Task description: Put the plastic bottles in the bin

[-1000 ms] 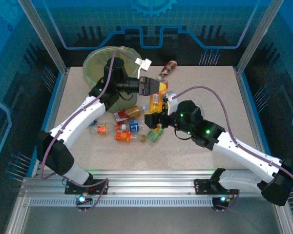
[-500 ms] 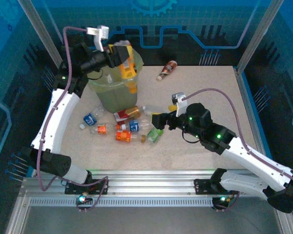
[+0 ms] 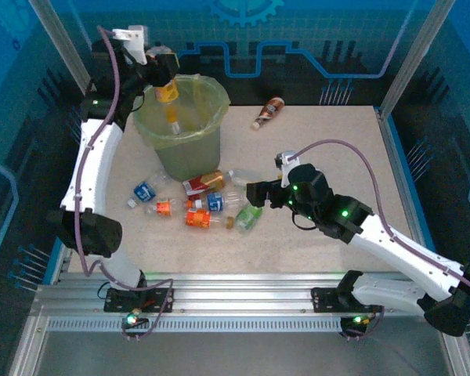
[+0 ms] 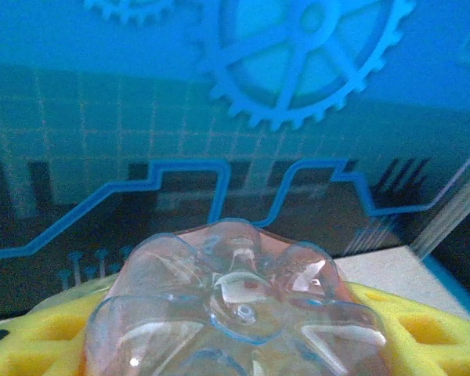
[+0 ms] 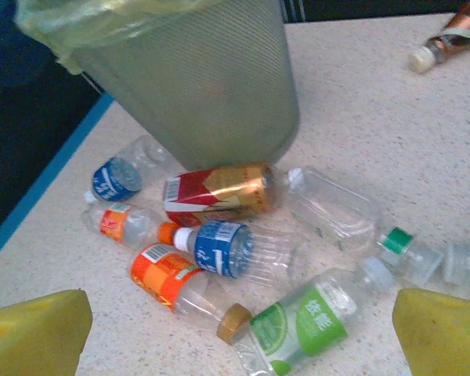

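Your left hand (image 3: 163, 66) pinching an orange-labelled bottle (image 3: 168, 95) over the bin (image 3: 194, 160), bin at far-left corner of the counter (image 3: 337, 141), your right hand (image 3: 254, 193) spread wide, loose bottles (image 5: 219, 251) clustered mid-counter beside the bin

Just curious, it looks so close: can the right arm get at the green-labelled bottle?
Probably yes: the right claw hangs open well above the green-labelled bottle, and nothing lies over it.
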You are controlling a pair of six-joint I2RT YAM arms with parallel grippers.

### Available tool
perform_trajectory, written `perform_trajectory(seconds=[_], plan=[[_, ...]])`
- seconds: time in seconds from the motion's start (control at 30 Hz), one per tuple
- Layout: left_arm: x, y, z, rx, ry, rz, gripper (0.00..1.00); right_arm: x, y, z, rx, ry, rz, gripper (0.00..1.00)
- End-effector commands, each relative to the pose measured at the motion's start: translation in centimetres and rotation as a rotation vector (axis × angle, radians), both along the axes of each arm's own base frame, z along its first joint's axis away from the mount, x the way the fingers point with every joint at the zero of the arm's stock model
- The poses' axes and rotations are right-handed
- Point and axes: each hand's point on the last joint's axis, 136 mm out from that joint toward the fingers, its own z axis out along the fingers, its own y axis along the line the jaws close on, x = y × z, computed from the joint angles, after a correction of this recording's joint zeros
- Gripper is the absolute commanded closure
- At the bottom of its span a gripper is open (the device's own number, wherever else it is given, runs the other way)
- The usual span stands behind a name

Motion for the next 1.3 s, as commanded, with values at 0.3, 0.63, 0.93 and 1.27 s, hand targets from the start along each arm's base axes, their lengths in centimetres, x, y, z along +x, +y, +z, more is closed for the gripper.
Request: perform_trajectory(seconds=[0.3,0.63,0.93,1.27], plan=[[2.8,2.2,-8.9,0.218,0.174,0.064,0.52,1.7,-2.5,-2.2,-0.061,0.133,-0.194,0.0],[3.8,2.2,-16.0,0.221,0.338,0.047,0.4,2.5,-8.0,-7.0,0.059,0.381,-0.415,0.0],[3.9,1.9,-16.8,0.188,0.372,0.048,0.18,3.7,-12.2,-10.8,0.085,0.514,-0.596,0.0],[2.0,1.0,-12.0,0.089,0.324,0.064,0.01,6.3,-13.2,-12.6,0.037,0.557,-0.641,0.0]])
